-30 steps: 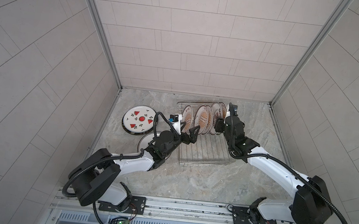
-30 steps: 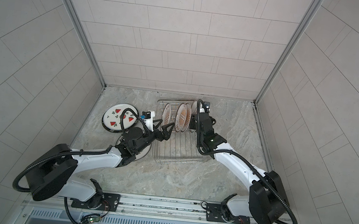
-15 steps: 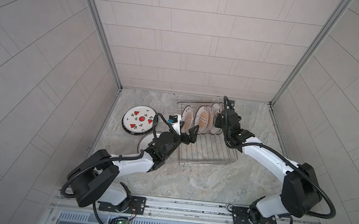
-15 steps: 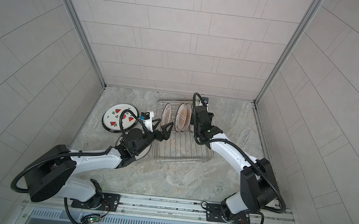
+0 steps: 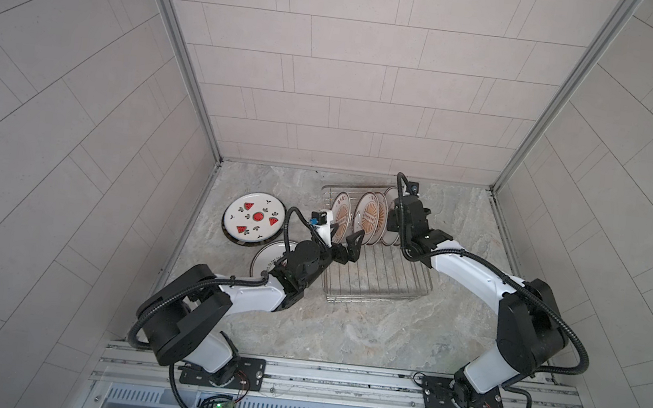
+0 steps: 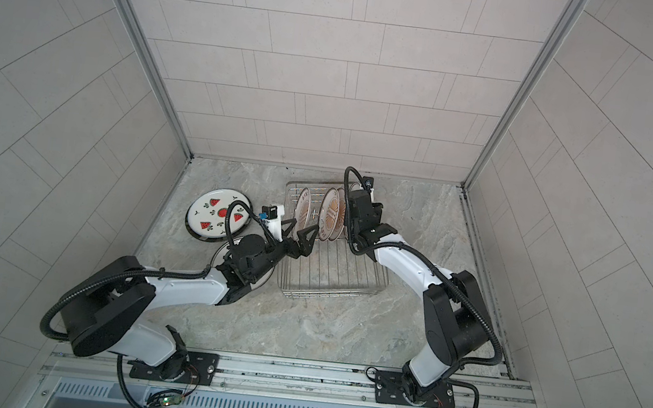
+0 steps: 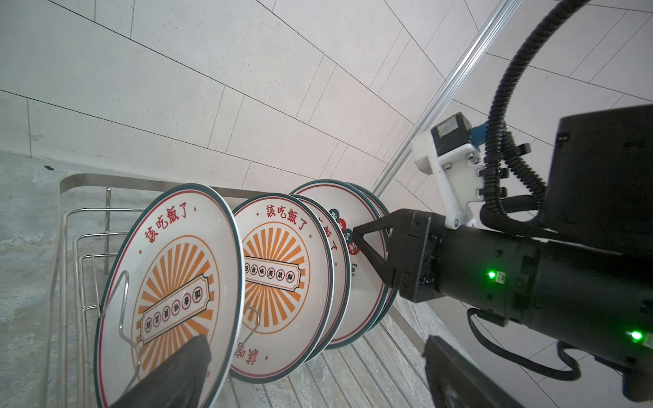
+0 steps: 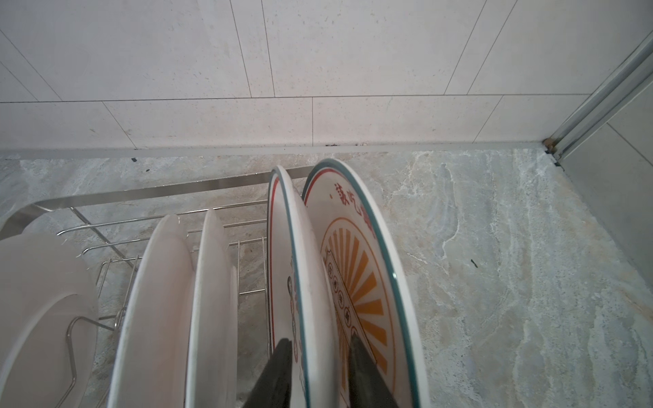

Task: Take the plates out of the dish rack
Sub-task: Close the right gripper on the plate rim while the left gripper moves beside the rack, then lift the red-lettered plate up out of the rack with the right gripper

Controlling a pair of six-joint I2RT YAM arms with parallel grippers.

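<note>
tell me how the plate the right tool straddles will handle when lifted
Probably stiff but slippery: the plate with coloured circles looks glazed, so a rim-only pinch could slide. It may knock the neighbouring plate standing close beside it.

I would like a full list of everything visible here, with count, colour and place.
table: one, grey marbled, under everything
walls: three, pale tiles, around the table
dish rack: one, silver wire, back middle of the table
racked plates: five, white with teal rims, mostly orange sunbursts, standing in the dish rack
watermelon plate: one, white with red slices, flat on the table left of the dish rack
second flat plate: one, white with dark rim, just in front of the watermelon plate, partly hidden
left gripper: one, black, open and empty, before the leftmost racked plate
right gripper: one, black, jaws astride the rim of the second racked plate from the right, grip unclear
</note>
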